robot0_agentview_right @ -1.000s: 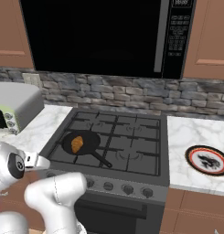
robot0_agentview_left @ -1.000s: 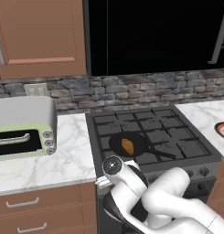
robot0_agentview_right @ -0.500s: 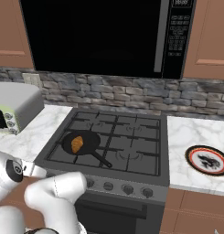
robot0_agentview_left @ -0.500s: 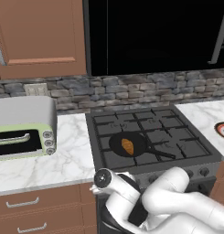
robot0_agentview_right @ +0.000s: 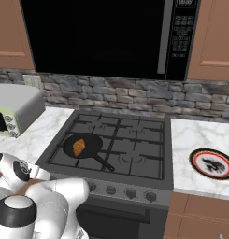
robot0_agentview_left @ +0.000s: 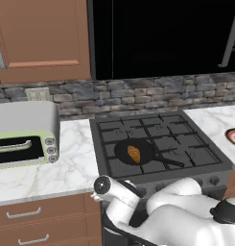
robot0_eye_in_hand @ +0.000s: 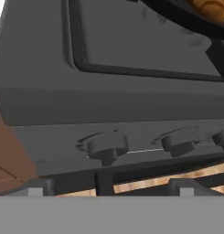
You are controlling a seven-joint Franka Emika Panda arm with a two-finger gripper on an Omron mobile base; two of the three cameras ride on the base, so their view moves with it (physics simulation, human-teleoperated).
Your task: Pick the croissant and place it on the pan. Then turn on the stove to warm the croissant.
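The golden-brown croissant (robot0_agentview_left: 134, 153) (robot0_agentview_right: 79, 147) (robot0_eye_in_hand: 209, 7) lies in the black pan (robot0_agentview_left: 121, 148) (robot0_agentview_right: 91, 141) on the front left grate of the dark grey stove (robot0_agentview_left: 186, 139) (robot0_agentview_right: 134, 140). My arm is folded low in front of the stove. In the hand view my gripper (robot0_eye_in_hand: 109, 189) is open and holds nothing. It sits below the stove's front panel and faces the leftmost knob (robot0_eye_in_hand: 107, 147), with a gap between them. A second knob (robot0_eye_in_hand: 181, 141) is to the right of it.
A pale green toaster oven (robot0_agentview_left: 23, 134) (robot0_agentview_right: 13, 109) stands on the marble counter left of the stove. A red-rimmed white plate (robot0_agentview_right: 211, 163) lies on the right counter. A black microwave (robot0_agentview_right: 111, 37) hangs above. Wooden drawers (robot0_agentview_left: 23, 216) sit below the left counter.
My arm has sunk lower in front of the stove, and its wrist has dropped towards the knob row. The croissant and the pan have not moved.
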